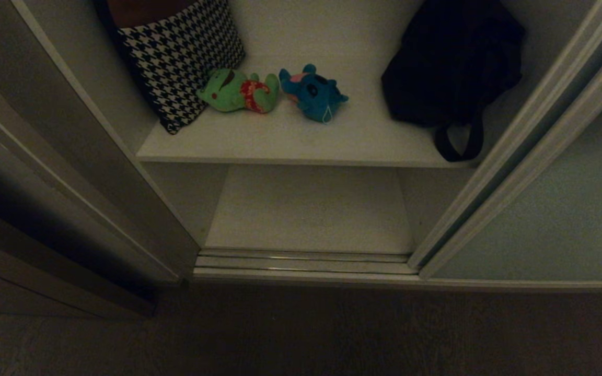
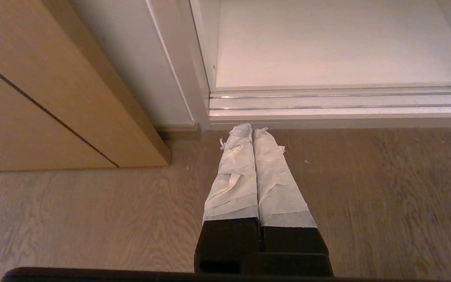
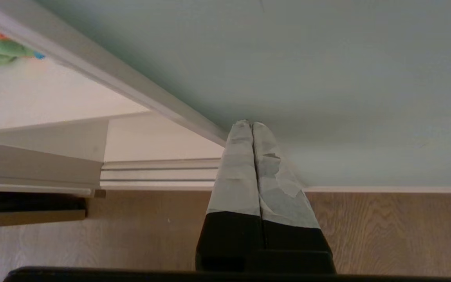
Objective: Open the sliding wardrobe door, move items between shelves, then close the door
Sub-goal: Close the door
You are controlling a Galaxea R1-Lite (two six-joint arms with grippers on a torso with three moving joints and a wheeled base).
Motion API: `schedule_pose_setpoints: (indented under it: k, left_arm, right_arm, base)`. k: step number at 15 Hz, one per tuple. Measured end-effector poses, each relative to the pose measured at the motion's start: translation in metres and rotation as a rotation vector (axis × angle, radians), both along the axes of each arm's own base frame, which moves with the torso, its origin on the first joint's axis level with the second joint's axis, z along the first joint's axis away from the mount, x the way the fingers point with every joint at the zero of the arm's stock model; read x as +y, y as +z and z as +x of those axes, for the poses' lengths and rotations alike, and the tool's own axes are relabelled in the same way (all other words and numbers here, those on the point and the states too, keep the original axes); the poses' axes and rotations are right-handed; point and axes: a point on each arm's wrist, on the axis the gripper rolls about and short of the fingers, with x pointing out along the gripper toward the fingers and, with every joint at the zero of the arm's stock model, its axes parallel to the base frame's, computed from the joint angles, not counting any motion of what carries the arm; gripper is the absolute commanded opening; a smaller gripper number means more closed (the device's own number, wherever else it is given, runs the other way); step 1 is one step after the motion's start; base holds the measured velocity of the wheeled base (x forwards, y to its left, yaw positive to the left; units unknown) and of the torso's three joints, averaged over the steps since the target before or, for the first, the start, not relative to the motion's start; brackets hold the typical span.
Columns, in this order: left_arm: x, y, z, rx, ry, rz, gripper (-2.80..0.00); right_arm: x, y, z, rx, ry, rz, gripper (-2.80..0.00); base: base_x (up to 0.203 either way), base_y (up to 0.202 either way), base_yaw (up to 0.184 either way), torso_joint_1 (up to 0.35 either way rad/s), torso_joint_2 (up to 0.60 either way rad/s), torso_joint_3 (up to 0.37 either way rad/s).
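No text, label, brand, number or sign can be read in any of the three views
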Motion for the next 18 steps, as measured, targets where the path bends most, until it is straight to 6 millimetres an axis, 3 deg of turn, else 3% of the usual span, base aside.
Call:
schedule_pose_setpoints:
  k: [8,14,18]
  left_arm:
    - [0.000,0.000,0.000,0.000,0.000,0.000,-2.80]
    - [0.000,0.000,0.000,0.001,0.000,0.000,-2.80]
    - [0.000,0.000,0.000,0.001,0.000,0.000,-2.80]
  right_arm:
    - [0.013,-0.006,0.013,0.029,0.041,0.000,-2.80]
    - [0.046,-0.006,0.016,0.023,0.072,-0.029,-2.80]
    - [0.080,-0.005,0.012,0.016,0.174,-0.043,-2.80]
  base:
    - [0.000,0.000,0.000,0.000,0.00,0.000]
    - [0.000,0.000,0.000,0.000,0.00,0.000]
    - [0.000,0.000,0.000,0.000,0.00,0.000]
